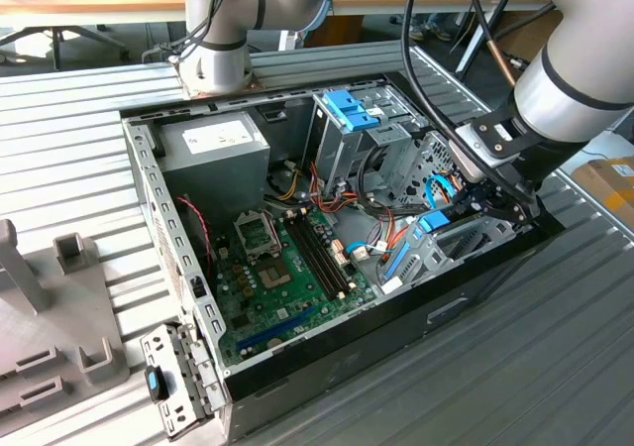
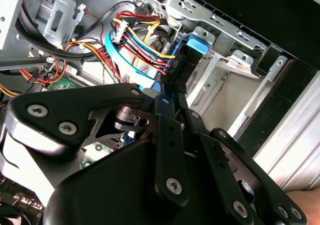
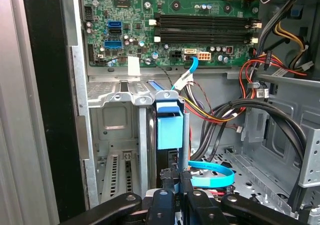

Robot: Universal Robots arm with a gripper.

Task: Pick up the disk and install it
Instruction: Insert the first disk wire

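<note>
The disk (image 3: 169, 127) is standing on edge in the drive bay at the front of the open computer case (image 1: 158, 183), its blue end tab facing up toward the motherboard (image 1: 282, 278) side in the first wrist view. To the exterior view's right, the gripper (image 1: 477, 205) is reaching down into that bay, and its fingers (image 3: 162, 185) are clamping the disk's upper edge between them.

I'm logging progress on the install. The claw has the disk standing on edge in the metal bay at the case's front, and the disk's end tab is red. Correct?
Not quite. The end tab of the disk is blue, not red, as the first wrist view shows. The rest holds: the claw grips it, on edge in the metal bay.
</note>
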